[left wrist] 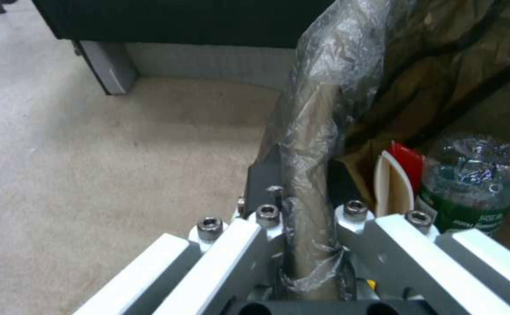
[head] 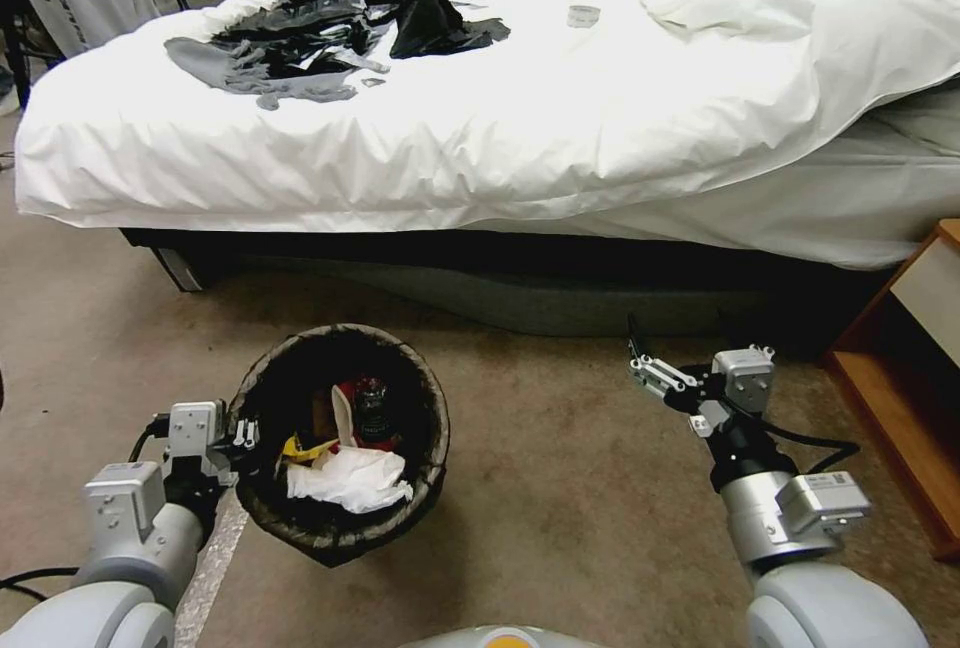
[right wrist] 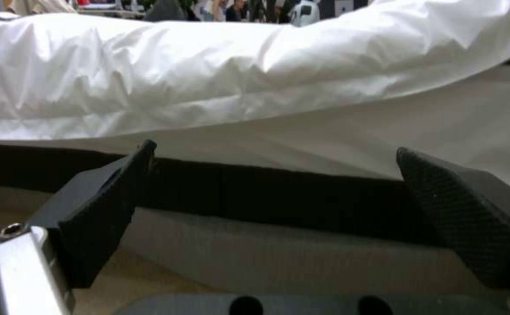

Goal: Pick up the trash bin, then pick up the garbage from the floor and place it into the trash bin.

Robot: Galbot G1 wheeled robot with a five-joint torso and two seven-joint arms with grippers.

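Left gripper [head: 243,436] clamped on bag-lined rim of trash bin [head: 345,343], held beside it above carpet [head: 560,488]; garbage [head: 350,476] already inside. Right gripper [head: 640,366] empty, jaws apart, nearer the bed [head: 520,128], free for floor pickups.

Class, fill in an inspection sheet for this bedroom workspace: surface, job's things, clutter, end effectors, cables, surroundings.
Surface: beige carpet, no litter seen on it.
Job's things: trash bin holds crumpled white paper, a red-and-white carton, a plastic bottle.
Clutter: dark clothes on the bed.
End effectors: left end effector shut on the bin's bagged rim; right end effector open, empty, facing the bed.
Cables: black cable at the right wrist.
Surroundings: wooden nightstand on the right.
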